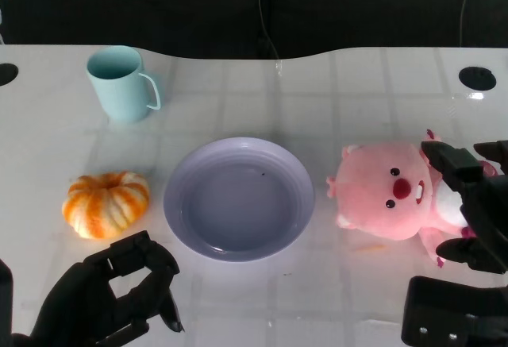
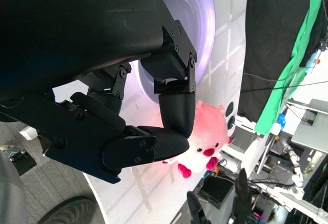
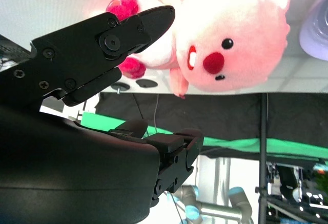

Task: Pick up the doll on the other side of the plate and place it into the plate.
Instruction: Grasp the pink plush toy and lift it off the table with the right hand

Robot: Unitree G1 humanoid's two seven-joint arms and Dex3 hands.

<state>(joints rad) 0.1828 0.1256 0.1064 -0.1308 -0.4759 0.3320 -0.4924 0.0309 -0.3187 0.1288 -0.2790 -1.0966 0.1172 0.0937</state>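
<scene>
On the white desk (image 1: 333, 283), right of centre — one pink doll (image 1: 389, 194), lying on the surface just right of the plate (image 1: 238, 198) and apart from its rim, face turned toward the camera; right hand (image 1: 470, 204) at the doll's far side from the plate, fingers spread, one fingertip above the doll's body and another below it, holding nothing; whether the fingers touch the plush cannot be told; the right wrist view shows a finger (image 3: 102, 55) lying across the doll's red feet. Plate: lavender, round, shallow. Left hand (image 1: 119, 291): near the desk's front edge, below an orange pumpkin toy (image 1: 105, 202), fingers curled in on nothing. Pale blue cup (image 1: 121, 83): upright at the back left — well apart from the plate.
</scene>
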